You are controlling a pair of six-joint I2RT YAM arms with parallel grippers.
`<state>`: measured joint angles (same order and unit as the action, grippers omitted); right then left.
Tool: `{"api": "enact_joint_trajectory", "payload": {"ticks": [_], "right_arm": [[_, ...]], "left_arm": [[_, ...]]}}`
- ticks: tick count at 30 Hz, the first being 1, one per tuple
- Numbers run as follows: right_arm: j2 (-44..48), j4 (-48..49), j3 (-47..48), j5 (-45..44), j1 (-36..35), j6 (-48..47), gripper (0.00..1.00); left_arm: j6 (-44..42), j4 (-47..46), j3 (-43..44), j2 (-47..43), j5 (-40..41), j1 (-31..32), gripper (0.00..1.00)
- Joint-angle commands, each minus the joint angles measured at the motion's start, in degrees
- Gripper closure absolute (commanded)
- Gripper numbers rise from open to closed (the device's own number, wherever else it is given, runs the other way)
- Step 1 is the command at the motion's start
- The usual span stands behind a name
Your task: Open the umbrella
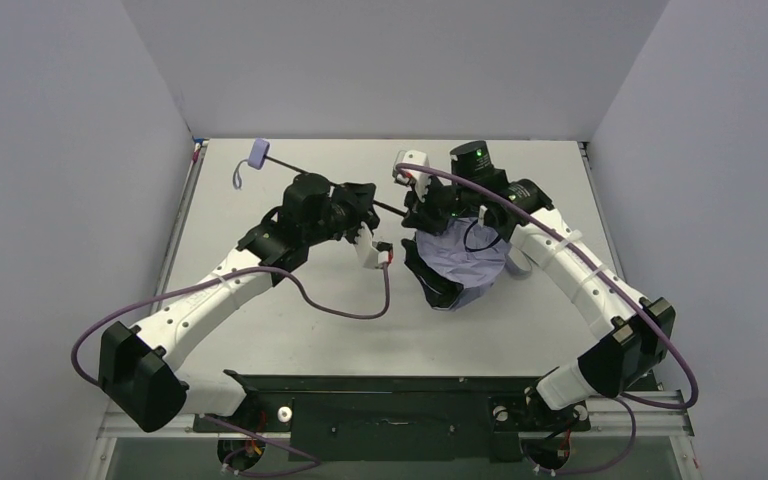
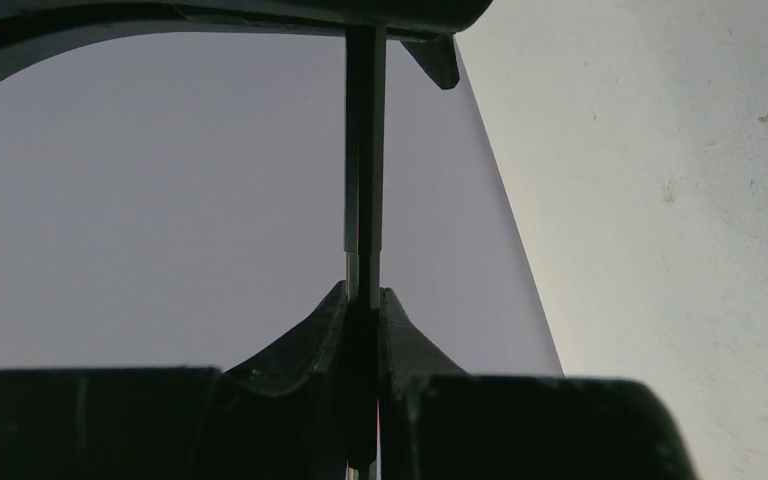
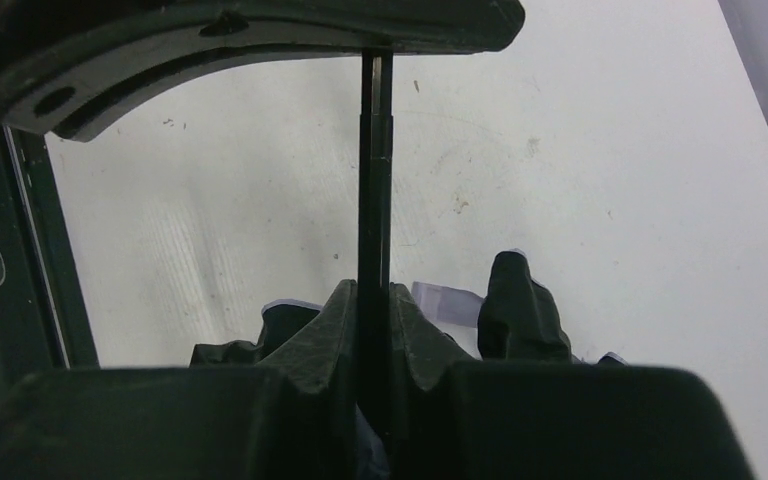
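One compact folding umbrella was toward the back of the white tabletop, still folded. Its pale lavender fabric canopy sat bunched in a crumpled heap right of centre, with black inner folds showing at the edges. From the heap a thin black shaft ran left and back to a small lavender handle near the far left corner, with one wrist loop dangling from it.

Two white-and-black arms reached the shaft side by side. The left end effector was pinched narrow on it between handle and canopy. The right end effector was clamped narrow on it just beside the canopy, whose black and lavender folds showed past its fingers.
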<state>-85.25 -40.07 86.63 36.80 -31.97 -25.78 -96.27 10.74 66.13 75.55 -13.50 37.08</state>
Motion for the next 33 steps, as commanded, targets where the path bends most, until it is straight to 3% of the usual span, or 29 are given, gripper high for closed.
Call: {"api": "enact_joint_trajectory", "payload": {"ticks": [1, 3, 5, 6, 8, 10, 12, 17, 19, 25, 27, 33], "right_arm": [[-0.24, 0.74, -1.42, -1.91, -0.71, -2.27, 1.00], [0.39, 1.86, -2.26, -1.90, -0.73, -2.30, 1.00], [1.43, 4.80, -3.68, -1.65, -0.23, -0.88, 1.00], [1.77, 7.15, -4.57, -1.56, -0.04, 0.70, 1.00], [2.43, 10.61, -5.54, -1.14, 0.64, 3.24, 1.00], [2.41, 13.40, -5.76, -0.66, 1.58, 5.81, 1.00], [1.69, 15.51, -5.52, 0.04, 2.48, 8.15, 1.00], [1.37, 26.86, -7.16, 0.17, 6.40, 19.25, 1.00], [1.63, 38.75, -8.86, 0.65, 8.40, 30.50, 1.00], [2.34, 59.60, -11.65, -0.32, 10.80, 47.60, 1.00], [2.38, 63.21, -12.15, -0.54, 10.82, 50.75, 1.00], [2.15, 69.15, -12.44, -0.58, 9.88, 55.59, 1.00]], "left_arm": [[2.70, -6.68, 0.76, -2.26, -0.43, 0.40, 1.00], [4.91, -7.80, 0.37, -2.11, 0.61, 0.39, 0.98], [6.82, -8.30, -0.09, -2.10, 1.59, 0.44, 0.77], [7.34, -8.64, -0.47, -2.09, 1.87, 0.40, 0.57], [9.03, -8.88, -0.89, -2.27, 2.21, 0.38, 0.32], [10.94, -8.38, -0.91, -2.56, 1.81, 0.37, 0.13], [12.54, -7.84, -0.80, -3.15, 0.83, 0.40, 0.01], [21.27, -5.60, 1.54, -5.42, -2.10, 0.40, 0.03], [28.55, -4.51, 2.93, -6.70, -2.35, 0.51, 0.03], [64.92, -1.55, 11.67, -5.45, 2.41, -2.11, 0.02], [82.18, -0.12, 16.14, -3.30, 4.07, -3.39, 0.00], [104.40, -3.46, 21.85, -1.09, 1.99, -5.87, 0.00]]}}
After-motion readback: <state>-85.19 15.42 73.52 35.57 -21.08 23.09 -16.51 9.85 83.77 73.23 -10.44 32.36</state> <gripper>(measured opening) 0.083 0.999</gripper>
